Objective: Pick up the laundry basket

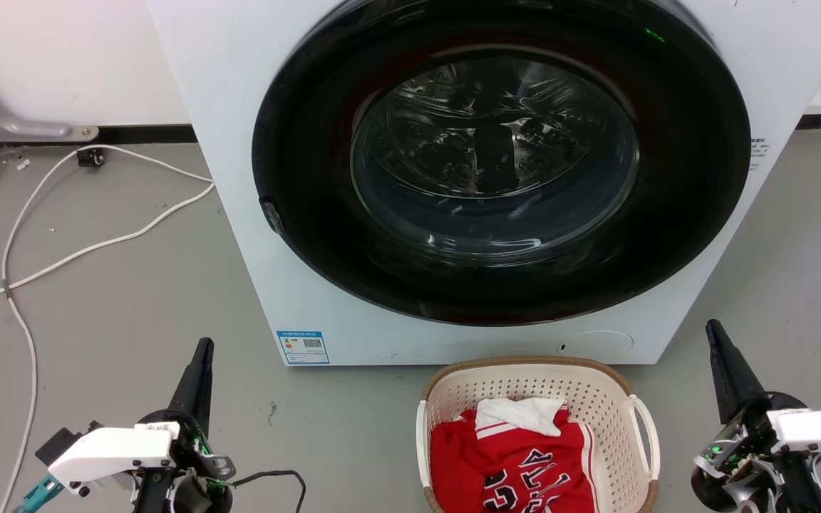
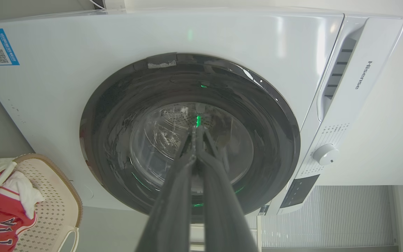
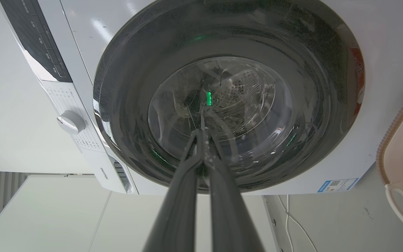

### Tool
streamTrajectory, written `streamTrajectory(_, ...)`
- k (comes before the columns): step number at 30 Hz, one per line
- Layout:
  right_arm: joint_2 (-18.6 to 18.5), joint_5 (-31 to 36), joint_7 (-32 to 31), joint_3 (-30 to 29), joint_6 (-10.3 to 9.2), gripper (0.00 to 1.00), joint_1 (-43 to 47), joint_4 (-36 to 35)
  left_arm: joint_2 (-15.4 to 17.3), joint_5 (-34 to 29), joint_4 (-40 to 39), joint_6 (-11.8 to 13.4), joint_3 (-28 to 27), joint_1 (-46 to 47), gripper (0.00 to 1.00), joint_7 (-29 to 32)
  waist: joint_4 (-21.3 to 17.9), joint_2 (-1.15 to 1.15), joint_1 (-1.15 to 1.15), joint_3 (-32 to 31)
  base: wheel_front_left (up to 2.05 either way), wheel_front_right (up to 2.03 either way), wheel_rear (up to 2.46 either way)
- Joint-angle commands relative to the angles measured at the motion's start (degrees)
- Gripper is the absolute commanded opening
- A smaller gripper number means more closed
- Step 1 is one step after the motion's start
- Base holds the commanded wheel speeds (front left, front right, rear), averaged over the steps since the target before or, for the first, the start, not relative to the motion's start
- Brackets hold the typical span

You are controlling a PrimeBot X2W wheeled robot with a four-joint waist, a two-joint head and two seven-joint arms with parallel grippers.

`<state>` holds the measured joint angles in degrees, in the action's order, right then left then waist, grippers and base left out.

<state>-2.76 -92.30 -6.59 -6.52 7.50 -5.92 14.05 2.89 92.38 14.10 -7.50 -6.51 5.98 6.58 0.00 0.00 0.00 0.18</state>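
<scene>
Left claw (image 1: 204, 350) and right claw (image 1: 714, 331), each pressed together and empty, flank the cream perforated plastic laundry basket (image 1: 524, 388) between them, nearer the right, seemingly poised for its white loop handles (image 1: 649, 427)

1. A laundry corner: a front-loading washer (image 1: 496, 178) stands against the far white wall (image 1: 61, 57).
2. Just near of it, a basket (image 1: 524, 381) holds a red jersey (image 1: 510, 463).
3. The bare grey floor (image 1: 118, 320) and loose white cables (image 1: 90, 249) at left look more like a test room than a home.
</scene>
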Motion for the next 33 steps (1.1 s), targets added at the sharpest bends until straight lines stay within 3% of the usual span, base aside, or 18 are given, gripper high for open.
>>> streamTrajectory(1,-0.21,-0.22,-0.09,-0.02,-0.02,0.00,-0.61,0.01,-0.04,0.08,0.01,-0.19,-0.13,0.52,0.00,0.11,0.00,0.00,0.00,0.00,0.00,0.00,0.00)
streamTrajectory(25,-0.22,-0.23,-0.10,-0.02,-0.02,0.00,-0.61,0.01,-0.04,0.08,0.01,-0.19,-0.12,0.52,0.00,0.12,0.00,0.00,0.00,0.00,0.00,0.00,0.00)
streamTrajectory(26,0.00,0.00,0.01,0.00,0.00,1.00,0.00,0.00,0.00,0.00,0.00,0.00,0.00,0.00,1.00,-0.02,0.00,0.00,0.00,0.00,0.00,0.00,0.00)
streamTrajectory(33,0.15,1.01,1.16,0.49,-0.01,1.00,1.70,1.07,-0.19,-0.51,0.73,0.02,0.60,-1.55,1.00,-1.19,0.01,0.00,0.00,0.02,0.00,0.00,0.00)
